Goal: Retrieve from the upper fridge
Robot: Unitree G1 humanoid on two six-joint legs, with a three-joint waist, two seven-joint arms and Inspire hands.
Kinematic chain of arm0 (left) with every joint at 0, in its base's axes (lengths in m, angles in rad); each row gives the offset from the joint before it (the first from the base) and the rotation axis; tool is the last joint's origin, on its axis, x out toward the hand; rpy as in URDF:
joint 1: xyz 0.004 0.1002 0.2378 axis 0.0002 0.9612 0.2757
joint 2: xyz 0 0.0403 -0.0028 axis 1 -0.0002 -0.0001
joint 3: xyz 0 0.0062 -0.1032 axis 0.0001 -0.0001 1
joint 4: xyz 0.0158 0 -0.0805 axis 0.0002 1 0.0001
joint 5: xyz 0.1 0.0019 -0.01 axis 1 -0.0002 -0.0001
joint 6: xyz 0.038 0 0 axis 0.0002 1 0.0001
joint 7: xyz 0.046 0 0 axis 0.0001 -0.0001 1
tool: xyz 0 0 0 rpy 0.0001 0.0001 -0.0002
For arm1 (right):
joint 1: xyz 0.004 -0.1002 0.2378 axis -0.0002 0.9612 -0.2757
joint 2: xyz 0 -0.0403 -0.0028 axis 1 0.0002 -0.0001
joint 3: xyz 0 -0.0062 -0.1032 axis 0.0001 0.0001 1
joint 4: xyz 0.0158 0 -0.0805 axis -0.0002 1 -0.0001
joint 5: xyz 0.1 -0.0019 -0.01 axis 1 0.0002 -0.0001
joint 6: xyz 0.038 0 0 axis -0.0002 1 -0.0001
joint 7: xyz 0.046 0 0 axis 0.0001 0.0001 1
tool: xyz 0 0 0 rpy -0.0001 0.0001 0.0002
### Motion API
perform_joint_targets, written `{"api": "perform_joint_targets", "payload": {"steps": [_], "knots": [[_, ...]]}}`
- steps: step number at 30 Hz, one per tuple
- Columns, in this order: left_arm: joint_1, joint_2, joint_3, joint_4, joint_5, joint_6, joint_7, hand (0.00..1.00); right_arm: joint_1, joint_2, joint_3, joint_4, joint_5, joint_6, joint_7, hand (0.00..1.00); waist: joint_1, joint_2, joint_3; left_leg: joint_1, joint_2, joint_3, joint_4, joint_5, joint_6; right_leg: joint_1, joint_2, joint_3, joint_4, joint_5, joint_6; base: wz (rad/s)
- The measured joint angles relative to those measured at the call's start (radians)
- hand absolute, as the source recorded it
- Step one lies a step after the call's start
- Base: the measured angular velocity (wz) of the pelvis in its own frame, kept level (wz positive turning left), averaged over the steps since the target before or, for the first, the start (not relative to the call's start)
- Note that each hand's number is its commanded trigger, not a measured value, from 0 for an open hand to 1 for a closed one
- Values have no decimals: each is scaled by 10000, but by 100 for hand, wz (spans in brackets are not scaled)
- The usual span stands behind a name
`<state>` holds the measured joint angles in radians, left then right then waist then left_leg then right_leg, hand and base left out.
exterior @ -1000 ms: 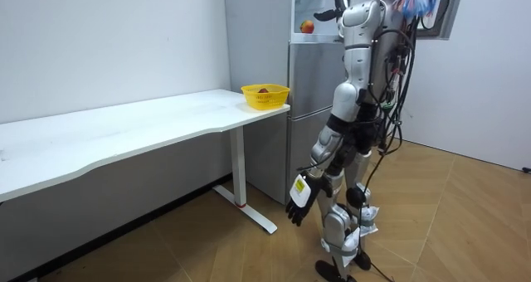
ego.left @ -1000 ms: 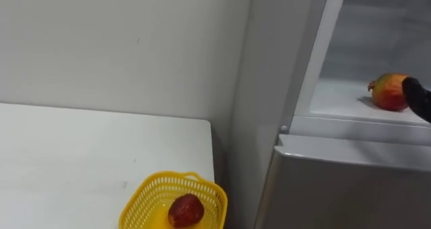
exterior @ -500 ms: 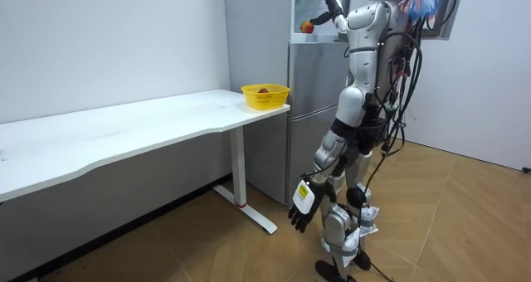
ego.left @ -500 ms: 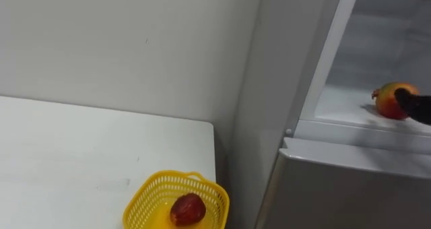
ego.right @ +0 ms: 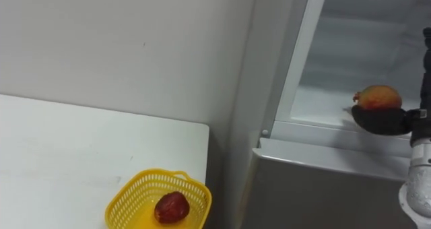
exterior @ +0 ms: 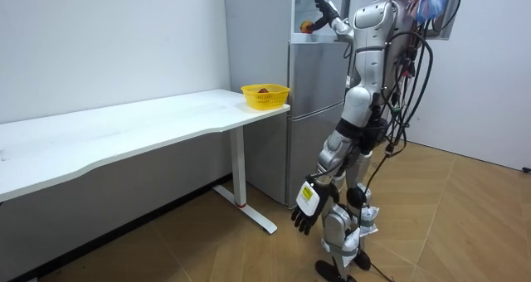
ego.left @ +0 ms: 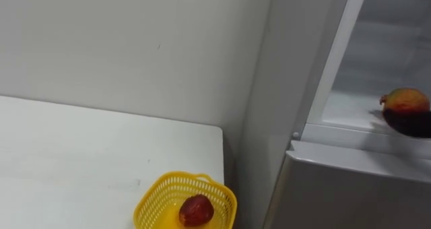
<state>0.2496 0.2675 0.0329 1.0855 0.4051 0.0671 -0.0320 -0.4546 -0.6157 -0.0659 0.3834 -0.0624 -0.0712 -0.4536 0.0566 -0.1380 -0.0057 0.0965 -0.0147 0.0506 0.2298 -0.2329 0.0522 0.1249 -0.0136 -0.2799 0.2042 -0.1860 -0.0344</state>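
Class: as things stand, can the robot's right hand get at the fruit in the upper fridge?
Probably yes: the right hand lies just under the fruit in the open compartment, nothing between them.

1 red fruit (ego.left: 196, 210) lies in the yellow basket (ego.left: 160, 190) at the white table's (ego.left: 81, 155) corner.

The right arm is raised to shoulder height. At the right edge of the eye view, the right hand (ego.right: 380, 120) is just under the fruit (ego.right: 378, 94), fully open. The left hand (exterior: 305, 209) hangs low beside the leg at the room view's lower middle, fingers relaxed.
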Motion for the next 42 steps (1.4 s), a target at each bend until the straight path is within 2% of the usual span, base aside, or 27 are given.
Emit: {"api": "perform_joint_targets", "payload": {"steps": [3, 9, 10, 12, 16, 23, 27, 39, 42], "knots": [[89, 4, 164, -89, 0, 2, -4, 0, 0, -190, 8, 183, -5, 52, 245, 0, 10, 39, -35, 26, -3, 5, -40, 5, -1, 3, 0, 10, 2, 0, 0, 0], [291, 20, 332, -392, 0, 46, -3, 0, 0, -231, 9, 770, 186, 89, 487, 0, 30, 5, -27, 56, 0, 8, -45, 9, -6, 39, 4, 15, -4, 0, 0, 0], [290, 22, 333, -396, 0, 54, -1, 0, 0, -230, 10, 818, 215, 89, 517, 0, 33, 1, -19, 65, 0, 8, -45, 9, -7, 47, 4, 15, -4, 0, 0, 0], [257, 22, 326, -396, 1, 101, 0, 0, -1, -231, 36, 1068, 348, 67, 634, 0, 52, -35, 84, 171, 0, 7, -53, 8, -7, 149, 4, 15, -7, -1, 0, 0], [258, 20, 319, -392, -2, 192, -5, 0, -12, -231, 44, 1410, 696, 69, 1041, 0, 56, -189, 87, 151, -10, 4, -9, 3, -4, 170, -2, 25, -31, -1, 0, 0], [245, 21, 314, -395, 1, 209, -6, 0, -176, -231, 35, 1650, 796, 55, 1089, 0, 12, -164, 50, 6, -22, 0, 80, 3, 9, 131, 5, 22, -171, 37, -28, 0], [238, 4, 199, -426, -2, 291, 1, 0, -176, -231, 40, 1719, 1664, 68, 1221, 0, -9, -100, 17, 17, -21, -11, 75, 3, 8, 151, 9, 19, -187, 37, -28, 0], [385, 40, 228, -449, 22, 414, 4, 0, -177, -242, 22, 2090, 4943, 86, 2167, 0, -70, -71, 8, 20, -19, -91, 76, 3, 4, 177, 7, -67, -186, 32, -32, 1], [413, 68, 228, -448, 19, 405, -14, 0, -178, -296, 25, 2168, 5294, 86, 2285, 0, -53, -72, 9, 23, -17, -89, 76, 4, 3, 177, 9, -67, -183, 32, -33, 0]]}}
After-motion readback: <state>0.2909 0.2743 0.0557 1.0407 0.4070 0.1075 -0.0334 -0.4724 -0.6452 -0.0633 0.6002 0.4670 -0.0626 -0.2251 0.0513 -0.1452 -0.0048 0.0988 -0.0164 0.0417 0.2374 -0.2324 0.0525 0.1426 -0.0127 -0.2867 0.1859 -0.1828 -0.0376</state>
